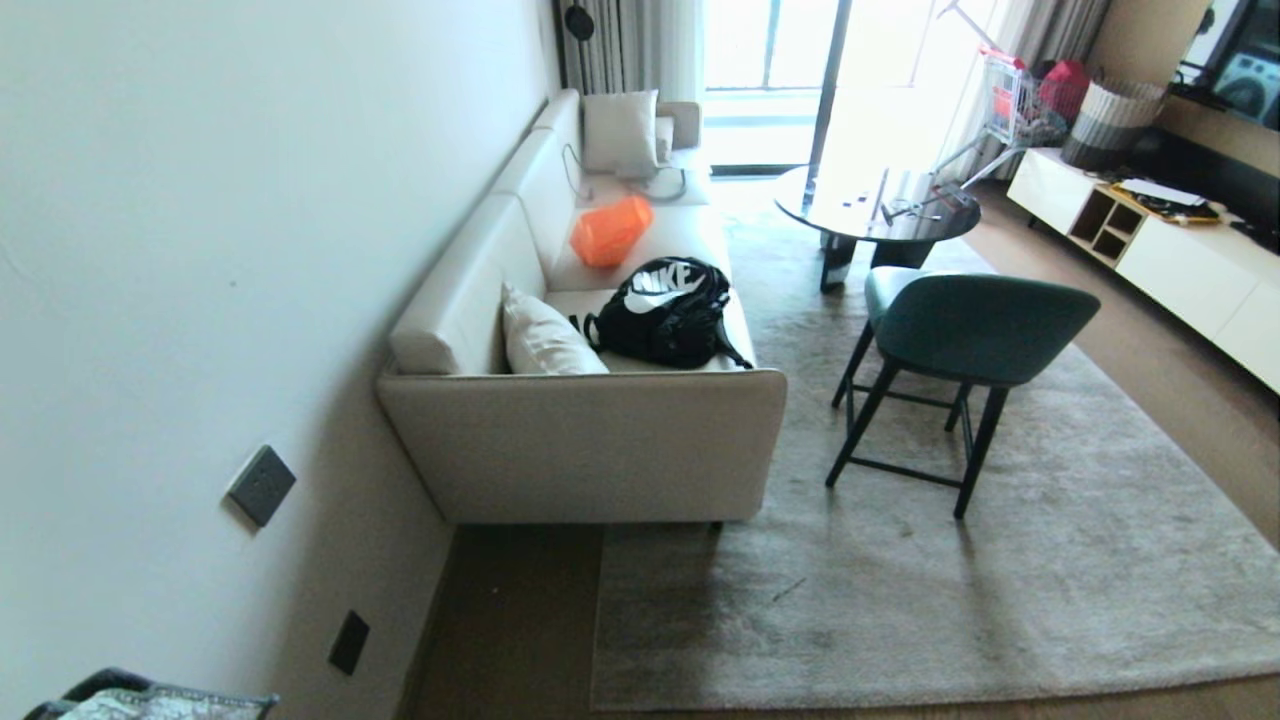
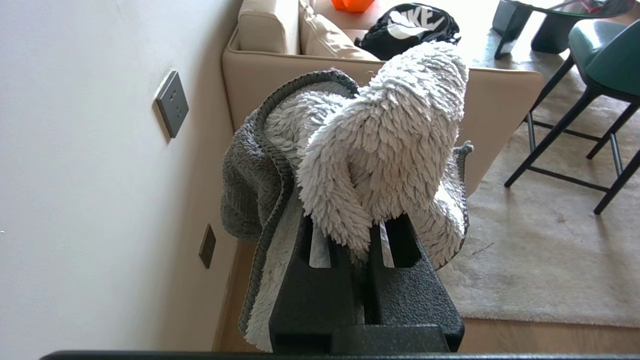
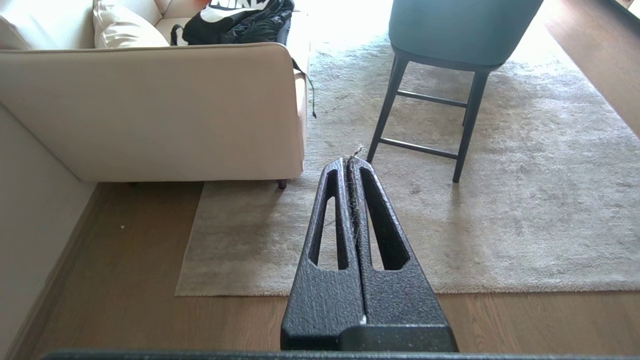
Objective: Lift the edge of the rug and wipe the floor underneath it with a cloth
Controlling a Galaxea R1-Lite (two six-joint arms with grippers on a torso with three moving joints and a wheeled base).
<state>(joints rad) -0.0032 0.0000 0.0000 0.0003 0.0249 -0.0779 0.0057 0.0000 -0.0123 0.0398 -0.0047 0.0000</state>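
Note:
My left gripper [image 2: 357, 235] is shut on the cloth [image 2: 380, 135], a shaggy white rag with a grey backing that bunches over and hides the fingertips. My right gripper [image 3: 348, 160] is shut with only a few stray fibres between its fingers; it hangs above the rug edge [image 3: 240, 292] near the corner by the sofa. The light-grey rug lies flat, and its near rug edge [image 1: 850, 695] runs along the brown wood floor [image 1: 510, 620]. Bare floor [image 3: 125, 250] shows between rug, sofa and wall. Neither gripper appears in the head view.
A beige sofa [image 1: 580, 450] stands on the rug's left side against the wall, with a black backpack [image 1: 665, 310] on it. A teal chair [image 1: 970, 320] and a round dark table [image 1: 875, 205] stand on the rug. A white cabinet [image 1: 1180, 260] lines the right.

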